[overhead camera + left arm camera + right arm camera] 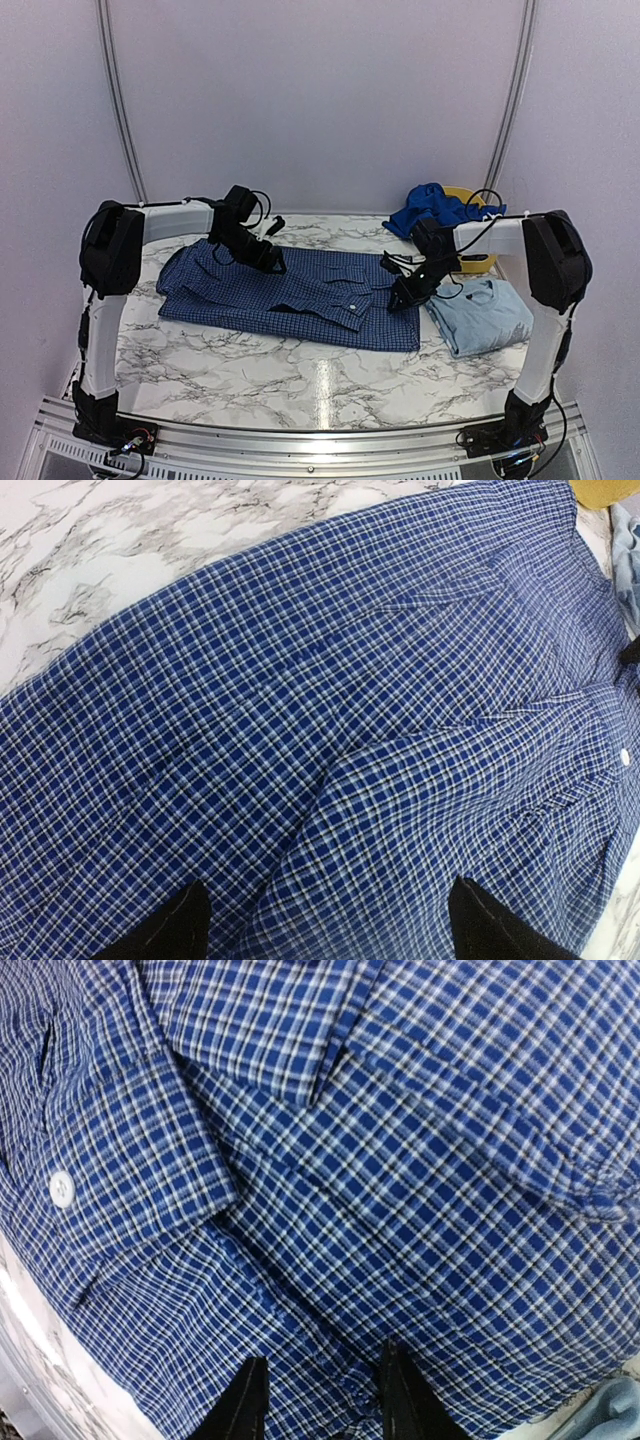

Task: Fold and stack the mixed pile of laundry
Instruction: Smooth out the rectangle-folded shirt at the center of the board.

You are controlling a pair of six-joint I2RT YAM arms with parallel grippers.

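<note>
The left gripper hangs released above the far edge of the shirt; the right gripper, jaws narrowed over a fold at its right end, grip unclear, should pinch fully before lifting.

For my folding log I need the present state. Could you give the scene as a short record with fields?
checked shirt: spread out in the middle of the marble table
pale blue garment: folded, on the table's right side, beside the shirt
royal-blue piece: bunched at the far right, against the yellow basket
left hand: open, over the shirt's left part
right hand: at the shirt's right end, fingers close together; grip unclear
</note>
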